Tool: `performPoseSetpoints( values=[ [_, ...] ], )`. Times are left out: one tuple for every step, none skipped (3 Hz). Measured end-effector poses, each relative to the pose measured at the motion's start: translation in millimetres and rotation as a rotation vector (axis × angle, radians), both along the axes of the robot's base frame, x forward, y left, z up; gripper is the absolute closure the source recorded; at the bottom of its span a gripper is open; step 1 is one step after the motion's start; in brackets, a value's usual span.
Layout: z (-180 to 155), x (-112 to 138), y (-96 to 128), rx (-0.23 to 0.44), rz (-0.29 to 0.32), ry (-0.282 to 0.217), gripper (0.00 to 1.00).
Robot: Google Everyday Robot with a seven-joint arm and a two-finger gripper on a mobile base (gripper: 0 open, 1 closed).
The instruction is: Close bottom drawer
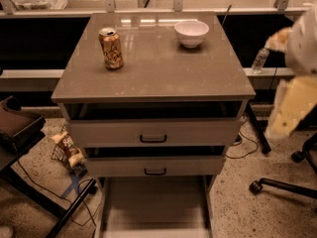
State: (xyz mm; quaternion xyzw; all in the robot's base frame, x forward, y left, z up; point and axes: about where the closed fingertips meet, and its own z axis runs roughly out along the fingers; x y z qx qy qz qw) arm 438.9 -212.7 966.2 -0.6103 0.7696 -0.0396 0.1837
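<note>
The bottom drawer (156,205) is pulled far out of the grey-beige cabinet. Its deep plain tray runs down to the lower edge of the view, and its front panel and handle are cut off there. My gripper (292,108) is at the far right, beside the cabinet's right side and higher than the cabinet top. It shows only as a blurred white and pale yellow shape, well away from the bottom drawer.
The top drawer (153,132) and middle drawer (154,166) stand slightly open. A drink can (111,48) and a white bowl (191,32) sit on the cabinet top. An office chair base (282,185) is at the right; a snack bag (67,148) and cables lie at the left.
</note>
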Motion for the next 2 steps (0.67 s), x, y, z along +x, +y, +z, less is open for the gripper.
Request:
performPoseSetpoints(
  values=[
    [-73, -14, -19, 0.111, 0.020, 0.014, 0.00],
    [-136, -19, -38, 0.205, 0.031, -0.031, 0.00]
  ],
)
